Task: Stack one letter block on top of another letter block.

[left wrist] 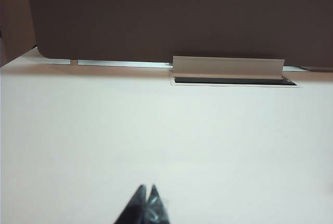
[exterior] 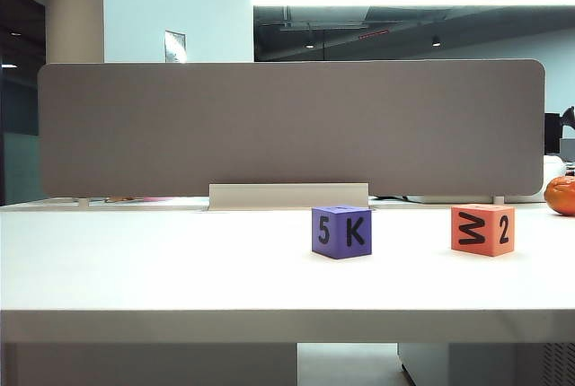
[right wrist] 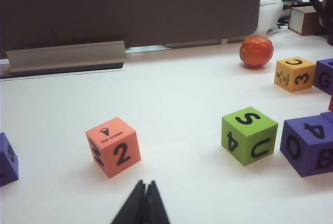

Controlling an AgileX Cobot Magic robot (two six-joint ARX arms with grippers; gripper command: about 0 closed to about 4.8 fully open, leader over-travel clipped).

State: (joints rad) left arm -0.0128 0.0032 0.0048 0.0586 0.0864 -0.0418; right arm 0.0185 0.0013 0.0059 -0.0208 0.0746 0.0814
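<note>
The orange-red letter block (exterior: 482, 230) stands on the white table at the right, its "2" face toward the exterior camera. The purple letter block (exterior: 341, 232), marked "5" and "K", stands apart to its left. Neither gripper shows in the exterior view. My right gripper (right wrist: 145, 183) is shut and empty, a short way in front of the orange-red block (right wrist: 113, 147); the purple block (right wrist: 8, 159) is cut off by the frame's edge. My left gripper (left wrist: 147, 187) is shut and empty over bare table, with no block in its view.
A grey divider panel (exterior: 287, 126) closes off the back of the table. The right wrist view shows a green block (right wrist: 248, 135), a purple block (right wrist: 309, 143), a yellow block (right wrist: 295, 74) and an orange ball (right wrist: 256, 51) beyond the orange-red one.
</note>
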